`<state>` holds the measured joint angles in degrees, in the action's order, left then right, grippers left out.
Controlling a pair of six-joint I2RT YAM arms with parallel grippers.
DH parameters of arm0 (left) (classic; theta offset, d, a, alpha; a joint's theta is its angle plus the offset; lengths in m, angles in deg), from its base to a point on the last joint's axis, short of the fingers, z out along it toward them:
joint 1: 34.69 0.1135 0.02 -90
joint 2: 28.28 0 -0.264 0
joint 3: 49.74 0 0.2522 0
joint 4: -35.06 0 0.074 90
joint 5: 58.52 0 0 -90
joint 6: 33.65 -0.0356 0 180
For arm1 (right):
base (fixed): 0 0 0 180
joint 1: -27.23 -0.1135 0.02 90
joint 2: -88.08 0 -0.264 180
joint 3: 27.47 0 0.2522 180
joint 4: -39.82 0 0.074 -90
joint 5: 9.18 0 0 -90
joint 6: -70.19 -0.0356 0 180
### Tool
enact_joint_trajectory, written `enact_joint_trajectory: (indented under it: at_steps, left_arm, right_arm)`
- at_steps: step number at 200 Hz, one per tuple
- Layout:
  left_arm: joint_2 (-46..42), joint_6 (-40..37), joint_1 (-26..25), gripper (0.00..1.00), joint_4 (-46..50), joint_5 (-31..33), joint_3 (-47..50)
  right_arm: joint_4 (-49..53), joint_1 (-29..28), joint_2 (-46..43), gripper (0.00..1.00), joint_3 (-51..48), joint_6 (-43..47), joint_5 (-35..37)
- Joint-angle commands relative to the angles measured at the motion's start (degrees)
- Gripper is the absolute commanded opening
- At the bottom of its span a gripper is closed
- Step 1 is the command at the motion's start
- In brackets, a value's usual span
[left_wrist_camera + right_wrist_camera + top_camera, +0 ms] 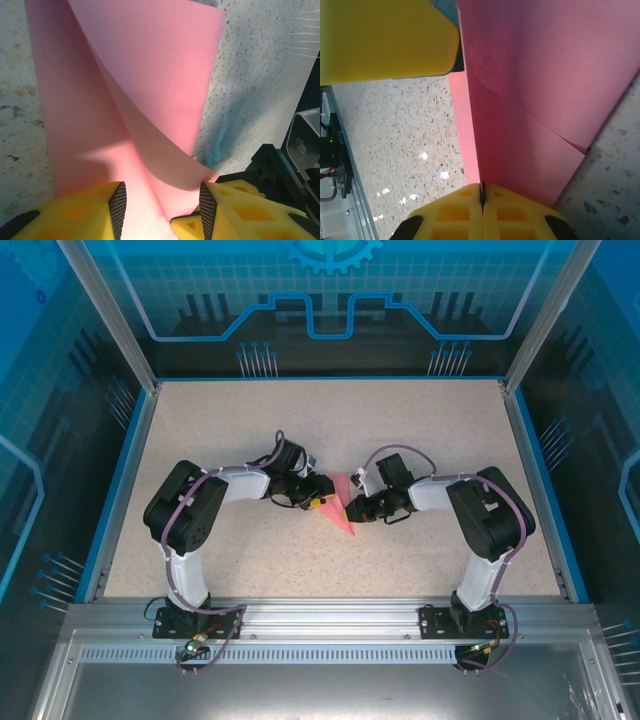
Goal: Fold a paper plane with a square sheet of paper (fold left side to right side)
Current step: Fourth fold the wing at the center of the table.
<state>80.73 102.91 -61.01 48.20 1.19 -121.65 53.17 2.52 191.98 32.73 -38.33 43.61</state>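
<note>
The pink sheet of paper [346, 523] lies at the table's middle between both grippers, folded to a point that faces the near edge. In the left wrist view the paper [150, 75] has one flap curling up over a flat layer. My left gripper [322, 503] [162, 207] is open, its black pads [118, 207] standing apart on either side of the raised fold. My right gripper [352, 510] [481, 192] is shut on the paper [535, 100], pinching its upright edge in the seam between the yellow fingers. A left finger [380, 40] sits close beside that edge.
The speckled beige table [250, 430] has a blue rim [118, 490] and aluminium posts at its corners. A metal rail [320, 615] carrying both arm bases runs along the near edge. Both arms bend inward, wrists almost touching at the centre.
</note>
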Motion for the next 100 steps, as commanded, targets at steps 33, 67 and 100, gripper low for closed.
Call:
enact_joint_trajectory:
  at_steps: [33,67,100]
  left_arm:
    - [-1.4,0.0,-0.3,0.45,-0.3,-0.6,-0.2]
    - [-0.6,0.3,-0.3,0.41,-0.8,-0.8,-0.4]
    - [0.2,0.5,-0.4,0.44,-1.1,-1.1,-0.8]
  right_arm:
    - [-2.9,2.0,1.2,0.03,-1.6,-2.2,-4.3]
    - [-4.3,2.6,1.8,0.02,-1.8,-3.2,-6.4]
    - [-4.8,2.9,2.6,0.02,-1.5,-3.8,-7.7]
